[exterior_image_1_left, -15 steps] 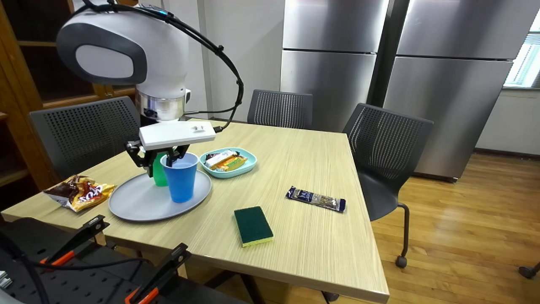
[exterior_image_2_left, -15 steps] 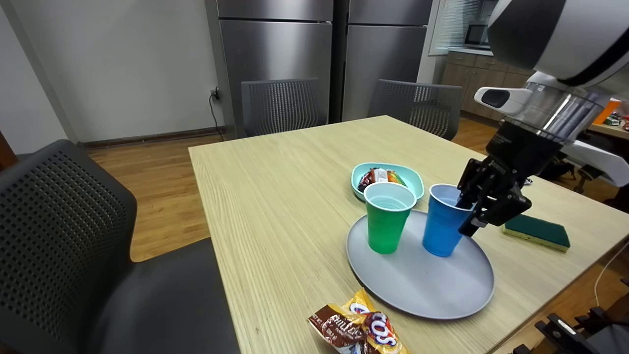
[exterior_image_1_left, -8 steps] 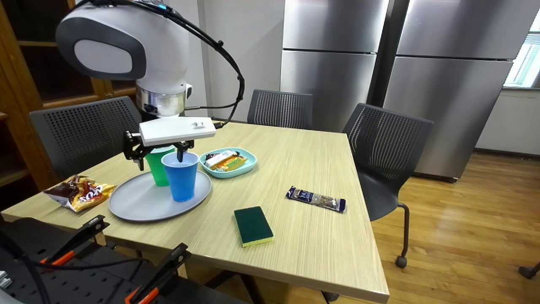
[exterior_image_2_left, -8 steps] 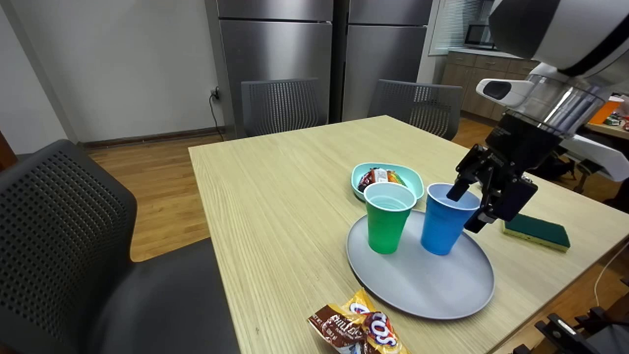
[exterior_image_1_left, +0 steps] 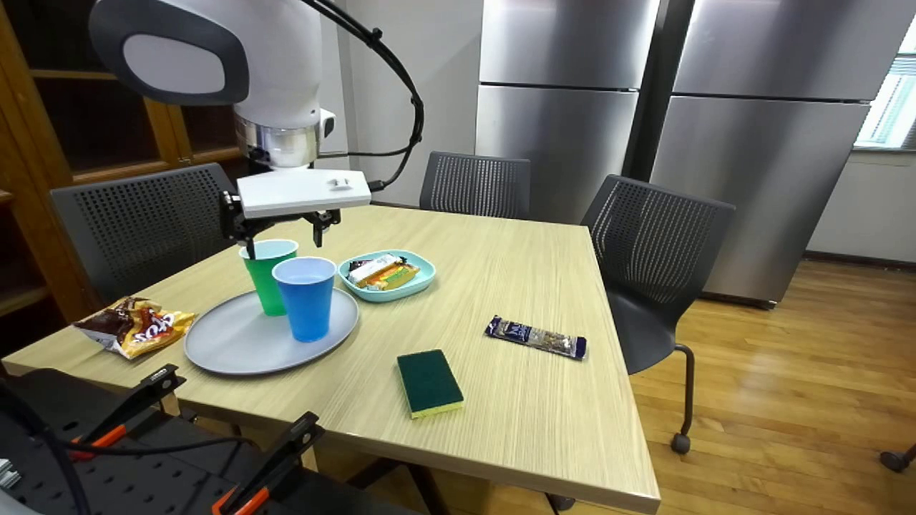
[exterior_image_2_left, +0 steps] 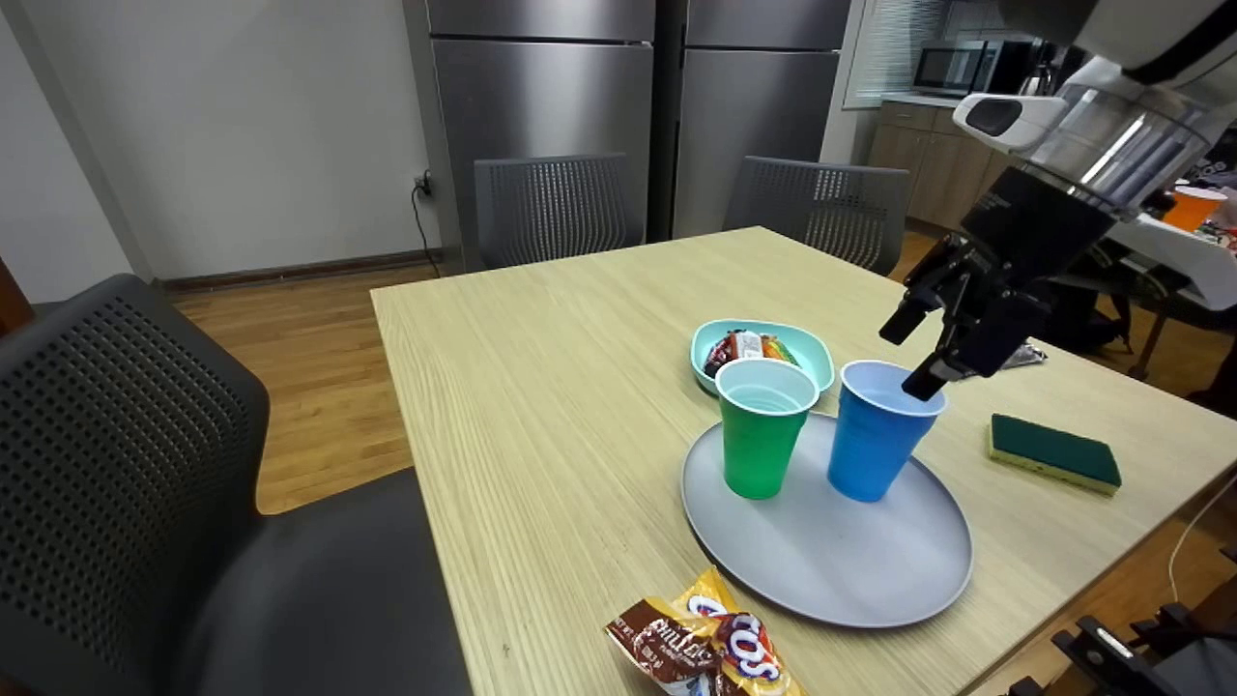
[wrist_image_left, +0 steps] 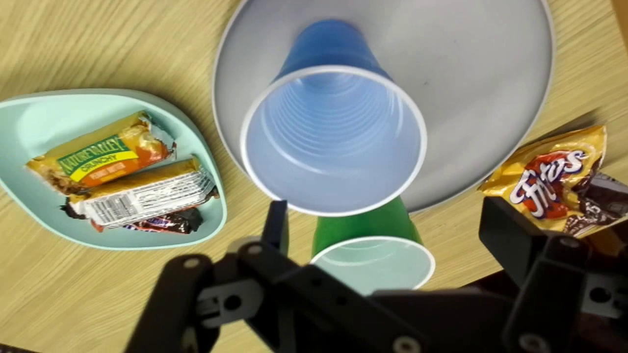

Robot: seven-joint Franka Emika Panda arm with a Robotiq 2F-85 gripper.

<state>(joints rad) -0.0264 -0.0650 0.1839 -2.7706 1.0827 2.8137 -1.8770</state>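
My gripper (exterior_image_1_left: 284, 246) stands open in the air just above two plastic cups, with nothing between its fingers. The blue cup (exterior_image_1_left: 306, 307) is upright on a round grey plate (exterior_image_2_left: 850, 570), its white rim a little below the fingertips. Beside it on the same plate stands the green cup (exterior_image_2_left: 762, 445), also upright. From the wrist view I look down into the blue cup (wrist_image_left: 333, 137), which appears empty; the green cup (wrist_image_left: 365, 225) is partly hidden behind it and by the gripper's body. The fingers are wide apart there.
A teal dish (wrist_image_left: 54, 117) with several wrapped bars sits beside the plate. A Fritos bag (exterior_image_1_left: 139, 329) lies on the plate's opposite side. Farther along the table are a green-and-yellow sponge (exterior_image_1_left: 429, 383) and a blue-wrapped bar (exterior_image_1_left: 537, 337). Chairs surround the table.
The gripper has opened and let go of the blue cup's wall, where one finger was inside the cup. It has risen above the rim. The cup stays on the plate, barely shifted.
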